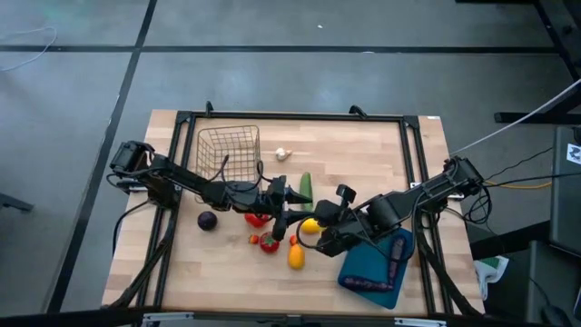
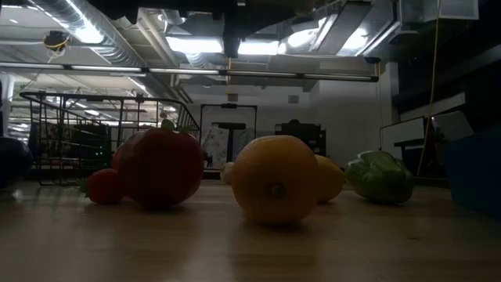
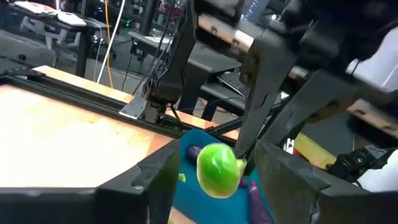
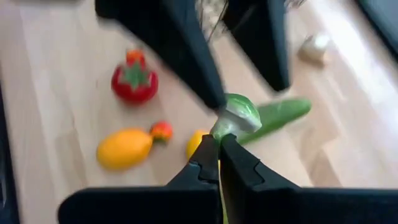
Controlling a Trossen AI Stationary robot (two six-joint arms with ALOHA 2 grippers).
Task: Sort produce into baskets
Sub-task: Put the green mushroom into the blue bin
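Green pepper [image 4: 239, 112]: small, glossy, pale green, rounded and lumpy; in the left wrist view [image 3: 219, 169] it shows as a bright ball hanging between dark fingers. No clear long axis to read. It sits mid-frame in the high view, above the table's centre, where the two grippers meet.

Right gripper [image 4: 219, 144]: fingers pressed together, tips close to the pepper's lower edge. The arm runs from the right edge of the high view down-left toward the middle, wrist high over the wood.

Left gripper [image 3: 211, 171]: fingers spread, one either side of the pepper, whether touching it cannot tell. Arm reaches from the left of the high view rightward, past the wire basket [image 1: 228, 148].

Cucumber [image 4: 277, 113]: long, dark green, lying flat; in the high view [image 1: 306, 187] its long axis runs up-down the frame, just above the grippers.

Large tomato [image 1: 269, 242] with green star top, yellow lemon [image 1: 296, 255] and orange [image 2: 274, 179] lie below centre. Eggplant [image 1: 208, 220] left of centre. Garlic [image 1: 283, 153] right of the basket. Teal tray [image 1: 372, 263] at lower right, partly under the right arm.
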